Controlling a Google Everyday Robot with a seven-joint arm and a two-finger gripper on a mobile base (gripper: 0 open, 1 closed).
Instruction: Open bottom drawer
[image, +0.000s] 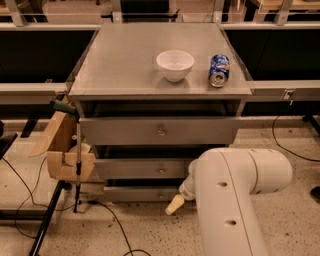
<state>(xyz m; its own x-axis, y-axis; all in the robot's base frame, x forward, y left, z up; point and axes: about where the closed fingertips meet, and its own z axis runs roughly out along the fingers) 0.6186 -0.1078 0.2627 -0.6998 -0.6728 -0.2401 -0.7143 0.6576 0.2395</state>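
Observation:
The grey cabinet (120, 60) has three drawers. The bottom drawer (135, 193) has the shortest, narrowest front, just above the floor, with a small round knob (161, 195). It looks pushed in under the middle drawer (130, 169). My gripper (175, 204) is a cream tip low at the drawer's right part, just right of and slightly below the knob. It holds nothing that I can see. My white arm (235, 195) covers the drawer's right end and the cabinet's lower right corner.
A white bowl (175, 64) and a blue soda can (219, 70) stand on the cabinet top. A torn cardboard box (62, 150) and a thin pole with a green handle (77, 160) stand at the cabinet's left. Black cables (115, 225) run across the speckled floor.

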